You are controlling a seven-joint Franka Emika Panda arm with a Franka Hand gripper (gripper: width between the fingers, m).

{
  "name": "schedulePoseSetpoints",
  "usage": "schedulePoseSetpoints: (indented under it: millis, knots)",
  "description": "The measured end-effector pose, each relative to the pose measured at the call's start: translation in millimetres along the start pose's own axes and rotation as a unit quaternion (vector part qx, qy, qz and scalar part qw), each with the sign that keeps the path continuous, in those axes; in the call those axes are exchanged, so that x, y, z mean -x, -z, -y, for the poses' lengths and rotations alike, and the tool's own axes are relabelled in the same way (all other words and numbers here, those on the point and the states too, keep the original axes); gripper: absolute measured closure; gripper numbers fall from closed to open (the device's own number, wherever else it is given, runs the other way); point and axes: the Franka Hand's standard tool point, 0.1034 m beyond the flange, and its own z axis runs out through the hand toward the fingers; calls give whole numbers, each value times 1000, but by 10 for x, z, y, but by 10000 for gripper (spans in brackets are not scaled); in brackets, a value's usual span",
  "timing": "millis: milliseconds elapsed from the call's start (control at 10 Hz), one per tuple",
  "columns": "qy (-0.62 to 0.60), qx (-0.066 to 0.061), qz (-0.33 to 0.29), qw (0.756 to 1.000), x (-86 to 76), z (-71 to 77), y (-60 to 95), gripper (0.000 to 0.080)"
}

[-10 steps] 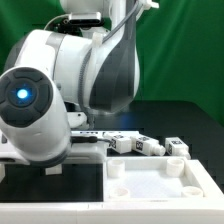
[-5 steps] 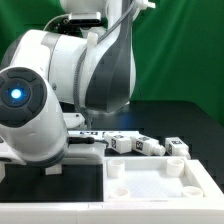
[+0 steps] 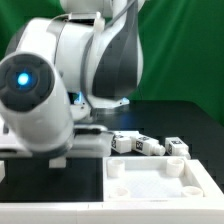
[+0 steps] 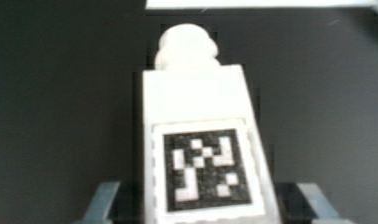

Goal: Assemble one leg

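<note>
In the wrist view a white leg (image 4: 204, 120) lies lengthwise on the black table, with its round peg (image 4: 186, 45) pointing away from me and a black-and-white tag on its upper face. My gripper (image 4: 207, 200) is closed on the tagged end. One grey finger (image 4: 108, 200) stands on each side. In the exterior view the arm hides the gripper and most of this leg. Other legs (image 3: 135, 143) alike lie beyond the large white panel (image 3: 150, 182).
The arm's big white body (image 3: 60, 80) fills the exterior view's left and middle. Another leg (image 3: 176, 146) lies at the exterior view's right, behind the panel. A white edge (image 4: 257, 3) shows beyond the peg in the wrist view. A green backdrop stands behind.
The arm has swung: its joint with the blue light moved up in the exterior view, and its body now covers more of the table. The held leg has moved up a little; the other legs and panel have not moved.
</note>
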Motion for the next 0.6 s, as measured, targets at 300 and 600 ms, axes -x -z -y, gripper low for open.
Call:
schedulePoseSetpoints:
  millis: [300, 600]
  knots:
    - [-6, -5, -32, 999, 258, 177, 500, 515]
    - [-6, 0, -74, 997, 135, 154, 534, 515]
